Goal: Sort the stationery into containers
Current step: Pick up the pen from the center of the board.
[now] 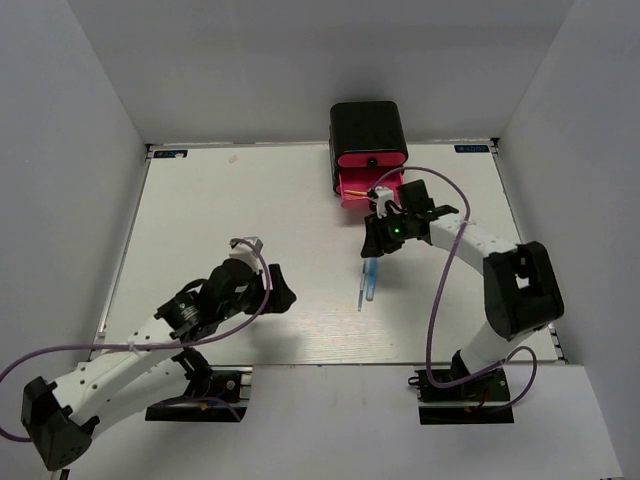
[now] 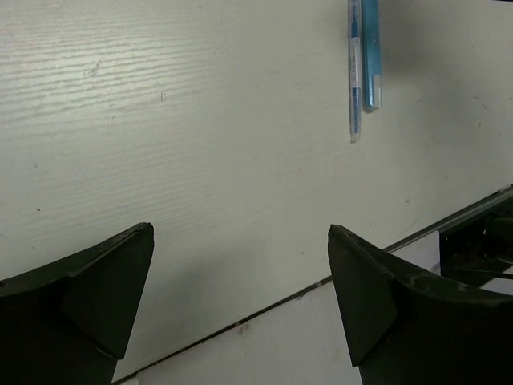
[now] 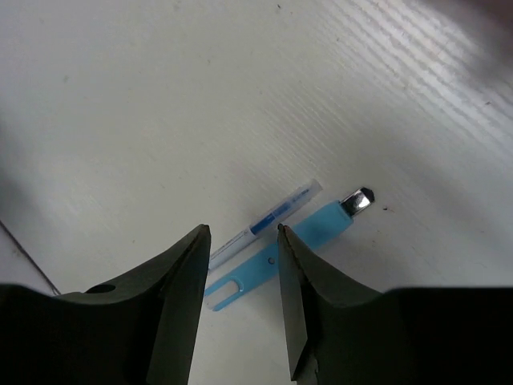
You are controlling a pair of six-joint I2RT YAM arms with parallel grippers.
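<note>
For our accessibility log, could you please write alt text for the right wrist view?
The right gripper, dark fingers slightly apart, hangs over a slim grey-blue pen and a light blue utility knife lying side by side on the white table. Nothing is held.

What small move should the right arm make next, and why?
Probably lower the right gripper onto the utility knife and close. It hangs open and empty over utility knife and pen, lying side by side on the table; a pink drawer stands open.

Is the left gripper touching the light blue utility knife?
Apart. The left wrist view shows bare table between the left gripper and the light blue utility knife.
</note>
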